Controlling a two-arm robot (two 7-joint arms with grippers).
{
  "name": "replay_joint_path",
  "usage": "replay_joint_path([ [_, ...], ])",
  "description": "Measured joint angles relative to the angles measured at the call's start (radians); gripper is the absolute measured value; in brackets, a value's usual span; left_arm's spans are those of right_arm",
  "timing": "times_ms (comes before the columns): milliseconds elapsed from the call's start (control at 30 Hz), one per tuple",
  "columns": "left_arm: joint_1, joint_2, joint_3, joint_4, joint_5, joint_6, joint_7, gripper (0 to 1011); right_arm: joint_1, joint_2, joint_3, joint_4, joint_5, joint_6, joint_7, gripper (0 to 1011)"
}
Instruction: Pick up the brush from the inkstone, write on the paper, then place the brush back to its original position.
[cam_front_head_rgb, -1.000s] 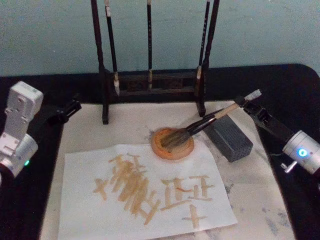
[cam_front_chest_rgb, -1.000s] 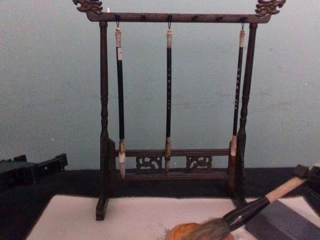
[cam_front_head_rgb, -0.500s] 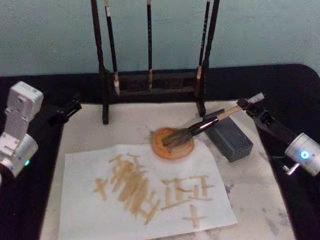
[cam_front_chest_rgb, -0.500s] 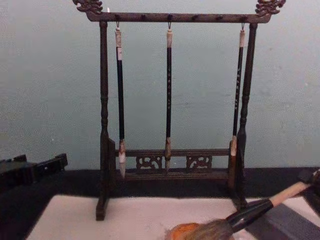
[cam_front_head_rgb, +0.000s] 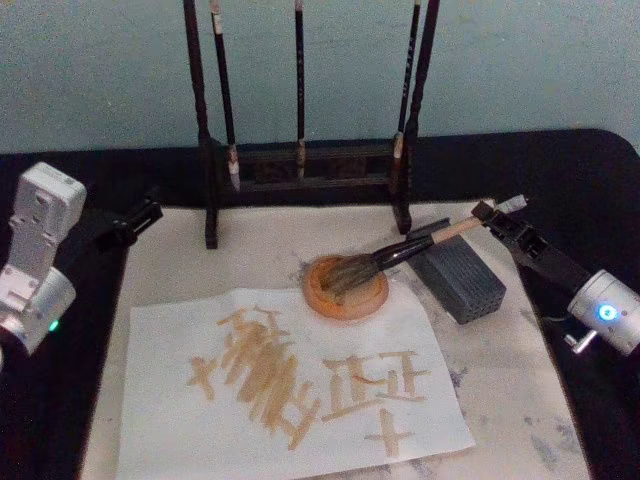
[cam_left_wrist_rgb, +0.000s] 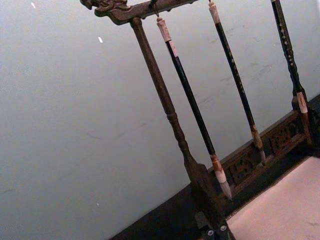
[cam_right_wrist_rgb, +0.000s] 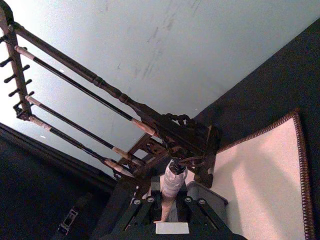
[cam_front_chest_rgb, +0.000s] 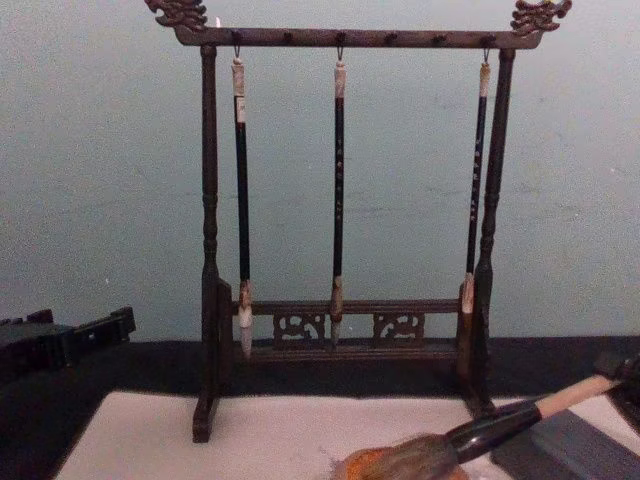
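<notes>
Your right gripper (cam_front_head_rgb: 487, 213) is clamped on the whitish end of the large calligraphy brush (cam_front_head_rgb: 400, 252), the one with bushy grey-brown bristles, a black ferrule and a thick pale tan handle. The bristles lie in the round orange-brown inkstone (cam_front_head_rgb: 345, 288) while the handle slopes up over the dark grey rectangular block (cam_front_head_rgb: 459, 277), seemingly resting on its top edge. In the right wrist view the brush end (cam_right_wrist_rgb: 171, 185) sits between the closed fingers.

The large off-white sheet of paper (cam_front_head_rgb: 290, 385) lies flat in front of the inkstone, its far right corner at the stone's rim, already covered in tan brush strokes; the writing looks finished, and the job in hand appears to be setting the brush back.

Before you let go, make sure the handle is borne by the block and the bristles by the stone, so the brush does not roll. Open the fingers slowly, then back away along the handle's line, keeping clear of the dark wooden brush rack (cam_front_head_rgb: 305, 165) and its three slim hanging brushes.

Your left gripper (cam_front_head_rgb: 140, 215) is parked at the table's left edge; its fingers are open.

The strokes form character-like marks, none legible. No brand or label can be read.
</notes>
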Motion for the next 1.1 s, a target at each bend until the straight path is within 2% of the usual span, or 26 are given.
replay_joint_path([
  [333, 0.000, 0.000, 0.000, 0.000, 0.000, 0.000, 0.000, 1002, -0.001, 0.001, 0.000, -0.002, -0.002, -0.001, -0.003, 163],
  [533, 0.000, 0.000, 0.000, 0.000, 0.000, 0.000, 0.000, 1002, -0.001, 0.001, 0.000, -0.002, -0.003, -0.003, -0.003, 382],
  [600, 0.000, 0.000, 0.000, 0.000, 0.000, 0.000, 0.000, 1002, -0.002, 0.002, 0.000, -0.002, -0.003, -0.003, -0.003, 424],
  [700, 0.000, 0.000, 0.000, 0.000, 0.000, 0.000, 0.000, 1002, -0.015, 0.011, 0.004, -0.035, -0.008, -0.015, -0.019, 564],
  [733, 0.000, 0.000, 0.000, 0.000, 0.000, 0.000, 0.000, 1002, -0.015, 0.011, 0.004, -0.035, -0.008, -0.015, -0.019, 564],
  [767, 0.000, 0.000, 0.000, 0.000, 0.000, 0.000, 0.000, 1002, -0.022, 0.017, 0.005, -0.054, -0.012, -0.022, -0.033, 630],
  [800, 0.000, 0.000, 0.000, 0.000, 0.000, 0.000, 0.000, 1002, -0.026, 0.021, 0.005, -0.065, -0.016, -0.025, -0.040, 642],
  [933, 0.000, 0.000, 0.000, 0.000, 0.000, 0.000, 0.000, 1002, -0.043, 0.041, 0.005, -0.117, -0.037, -0.047, -0.086, 809],
  [1100, 0.000, 0.000, 0.000, 0.000, 0.000, 0.000, 0.000, 1002, -0.054, 0.058, 0.006, -0.156, -0.059, -0.065, -0.119, 933],
])
